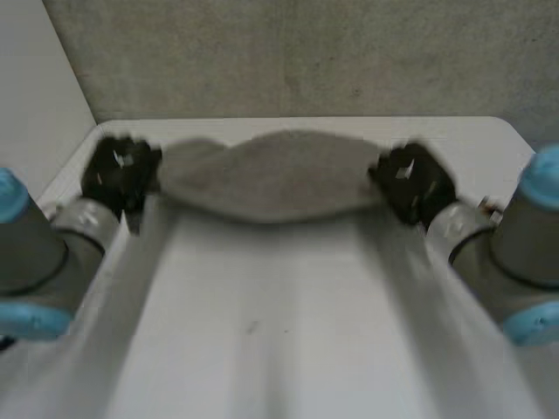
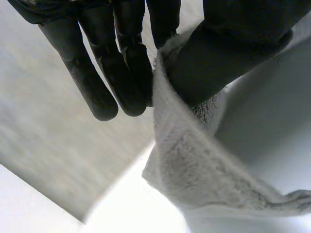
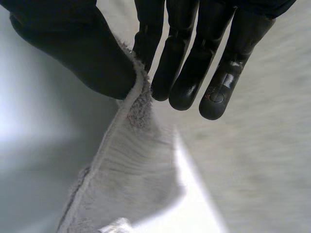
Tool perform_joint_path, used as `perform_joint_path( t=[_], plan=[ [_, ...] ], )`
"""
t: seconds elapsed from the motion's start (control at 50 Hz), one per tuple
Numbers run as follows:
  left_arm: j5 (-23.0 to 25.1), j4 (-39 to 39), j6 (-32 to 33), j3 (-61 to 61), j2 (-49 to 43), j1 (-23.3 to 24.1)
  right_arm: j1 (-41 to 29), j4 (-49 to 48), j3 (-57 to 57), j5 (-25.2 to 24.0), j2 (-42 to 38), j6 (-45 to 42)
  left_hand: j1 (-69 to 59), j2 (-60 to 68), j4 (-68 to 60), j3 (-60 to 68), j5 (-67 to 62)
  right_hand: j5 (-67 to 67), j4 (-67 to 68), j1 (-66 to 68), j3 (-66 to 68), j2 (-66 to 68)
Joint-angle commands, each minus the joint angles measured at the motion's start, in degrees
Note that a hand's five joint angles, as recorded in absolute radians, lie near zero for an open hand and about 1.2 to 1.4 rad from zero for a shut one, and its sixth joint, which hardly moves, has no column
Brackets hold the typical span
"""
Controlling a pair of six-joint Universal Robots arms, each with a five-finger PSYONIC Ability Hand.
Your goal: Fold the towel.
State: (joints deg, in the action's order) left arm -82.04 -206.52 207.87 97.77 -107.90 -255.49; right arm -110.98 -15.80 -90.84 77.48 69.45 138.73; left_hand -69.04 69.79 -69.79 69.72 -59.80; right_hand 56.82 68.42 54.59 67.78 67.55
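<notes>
Your left hand (image 1: 118, 170) and right hand (image 1: 410, 179) each pinch an end of the grey towel (image 1: 266, 179), stretched between them across the upper middle, seemingly held above the tabletop (image 1: 288, 332), ready for folding over.

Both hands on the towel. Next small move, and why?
Probably lower both hands together and lay the towel flat on the table. The left hand and right hand each pinch one end between thumb and fingers, and it hangs stretched between them.
</notes>
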Motion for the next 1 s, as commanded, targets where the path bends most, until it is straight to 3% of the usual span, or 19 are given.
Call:
perform_joint_path(
  t=[0.02, 0.14, 0.18, 0.22, 0.34, 0.48, 0.62, 0.76, 1.0],
  plan=[
    [0.4, -0.6, 0.4, 5.1, -5.8, -0.3, 0.0, 0.9, -1.6, -1.3, -9.9, 0.2, -11.0, 10.2, -10.2, 10.3, -10.2, 13.2, 11.6, 25.4, 12.2, 12.5],
    [0.4, -0.6, 0.3, 7.5, -4.6, -0.5, 0.7, 2.4, -1.7, -0.3, -10.5, 3.7, -11.0, 10.2, -10.2, 10.3, -10.2, 13.2, 11.6, 25.4, 12.2, 12.5],
    [0.4, -0.6, 0.3, 8.0, -4.0, -0.5, 0.7, 3.8, -1.9, 0.1, -8.4, 9.2, -11.0, 10.2, -10.2, 10.3, -10.2, -8.0, -9.6, 4.2, -9.0, -8.7],
    [0.4, -0.6, 0.1, 8.7, -2.8, -0.6, 0.8, 4.4, -2.1, 0.1, -6.8, 12.3, -11.0, 10.2, -10.2, 10.3, -10.2, -15.1, -16.7, -2.9, -16.1, -15.8],
    [0.4, -0.6, 0.0, 9.6, -1.9, -0.5, 3.9, 5.0, -4.2, 0.2, -3.8, 24.1, -11.0, 10.2, -10.2, 10.3, -10.2, -27.6, -29.2, -15.4, -28.6, -28.3],
    [0.4, -0.6, 0.0, 10.7, -0.6, -0.3, 7.1, 6.6, -7.1, -0.1, -2.8, 31.9, -11.0, 10.2, -10.2, 10.3, -10.2, -39.9, -41.5, -27.7, -40.9, -40.6],
    [0.4, -0.8, 0.2, 10.4, -0.3, -0.6, 9.2, 8.9, -8.8, -1.4, -2.7, 27.3, -11.0, 10.2, -10.2, 10.3, -10.2, -41.4, -43.0, -29.2, -42.4, -42.2],
    [0.4, -3.0, 0.4, 10.4, -0.3, -3.7, 12.0, 8.8, -9.5, -1.4, -3.8, 11.2, -11.0, 10.2, -10.2, 10.3, -10.2, -34.9, -36.5, -22.6, -35.8, -35.6],
    [0.5, -2.9, 0.3, 10.7, -0.4, -3.4, 12.6, 7.4, -7.2, -6.8, -8.3, 9.7, -11.0, 10.2, -10.2, 10.3, -10.2, -26.0, -27.6, -13.7, -26.9, -26.7]
  ],
)
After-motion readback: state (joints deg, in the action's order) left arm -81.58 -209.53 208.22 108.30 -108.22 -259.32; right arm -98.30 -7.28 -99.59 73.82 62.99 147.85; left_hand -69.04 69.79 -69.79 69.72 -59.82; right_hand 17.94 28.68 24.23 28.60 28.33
